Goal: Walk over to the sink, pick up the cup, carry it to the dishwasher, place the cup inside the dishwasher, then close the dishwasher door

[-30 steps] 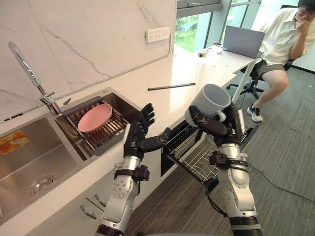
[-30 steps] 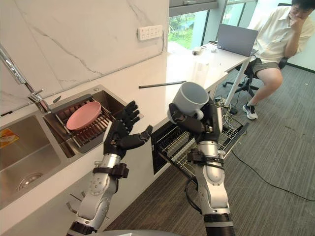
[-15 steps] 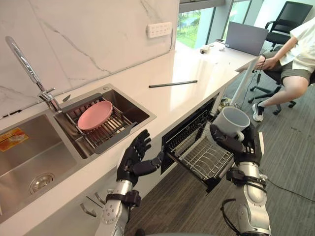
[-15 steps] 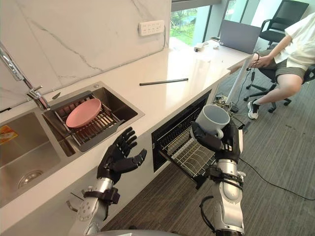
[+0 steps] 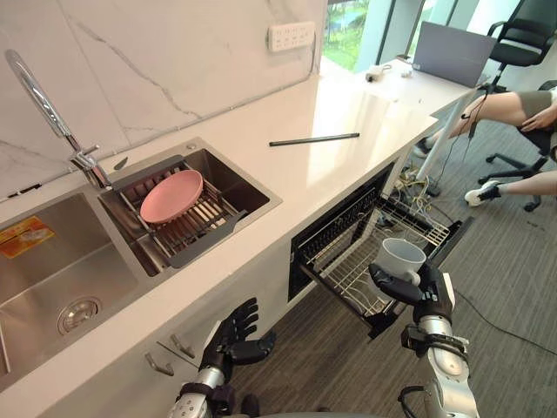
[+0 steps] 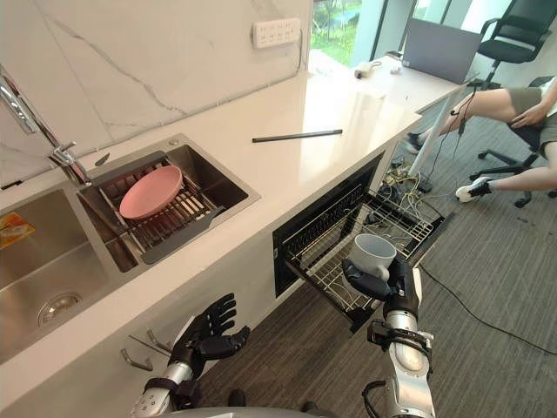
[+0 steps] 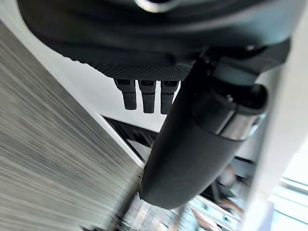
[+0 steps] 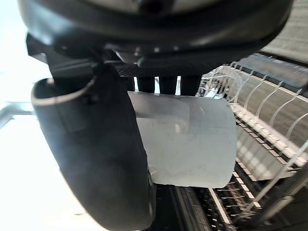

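A pale grey cup [image 5: 400, 257] is held upright by my right hand [image 5: 414, 290], whose fingers and thumb curl round it. It hangs just above the front edge of the pulled-out wire rack [image 5: 359, 272] of the open dishwasher [image 5: 335, 235] under the counter. In the right wrist view the cup [image 8: 192, 139] shows past the thumb, with the rack wires [image 8: 262, 120] behind it. My left hand [image 5: 233, 338] is low in front of the white cabinet, fingers spread and holding nothing. The steel sink [image 5: 65, 279] lies at the left.
A pink plate [image 5: 171, 195] rests on a drying rack in the sink's right basin, by the tap [image 5: 52, 117]. A dark rod [image 5: 313, 138] lies on the counter. A person sits on an office chair [image 5: 522, 65] at the far right near a laptop [image 5: 456, 52].
The view has shifted as I moved. Both arms have dropped: the right hand lowered the cup from chest height to just above the dishwasher rack, and the left hand sank below the counter edge.
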